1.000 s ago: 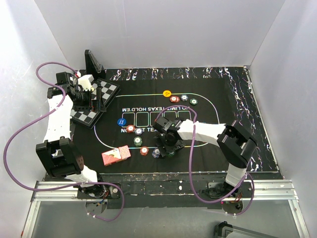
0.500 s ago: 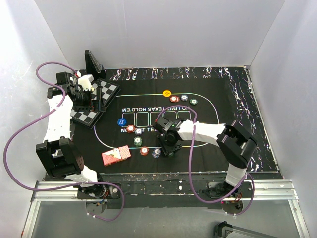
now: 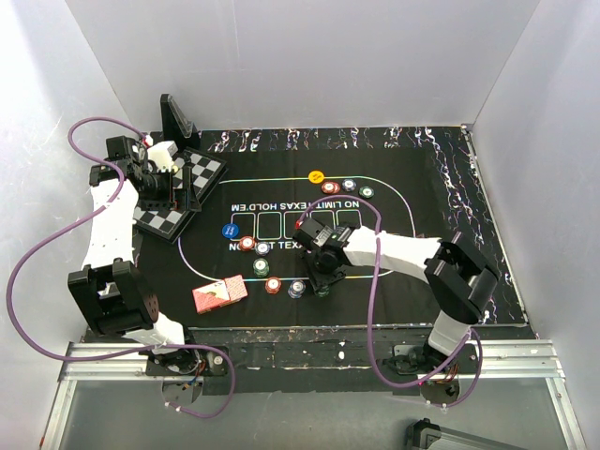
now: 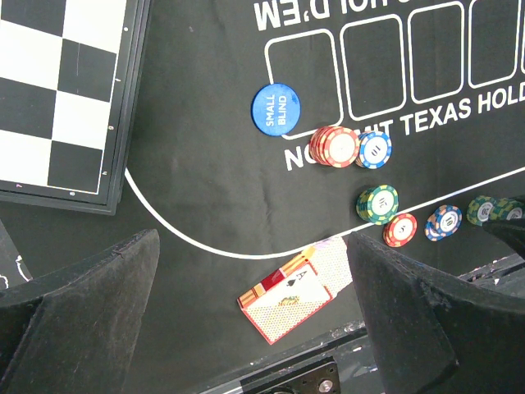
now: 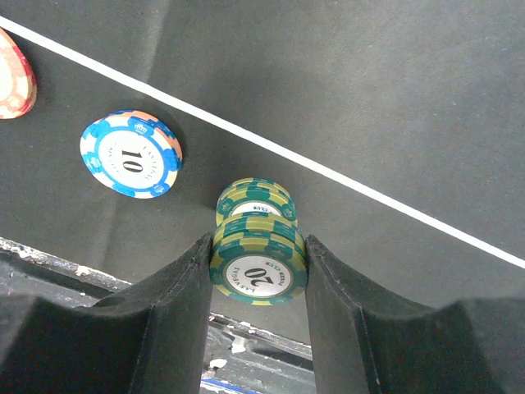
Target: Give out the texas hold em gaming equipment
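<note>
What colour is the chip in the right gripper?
The chip is green with yellow edge marks, white centre reading 20; clearest in right wrist view.

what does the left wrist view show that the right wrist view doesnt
Only left wrist: the chessboard, the blue small blind disc, the playing cards and a red chip stack. Only right wrist: the right gripper shut on green 20 chips. Both: the black mat, its white line and a blue-white 10 chip.
</note>
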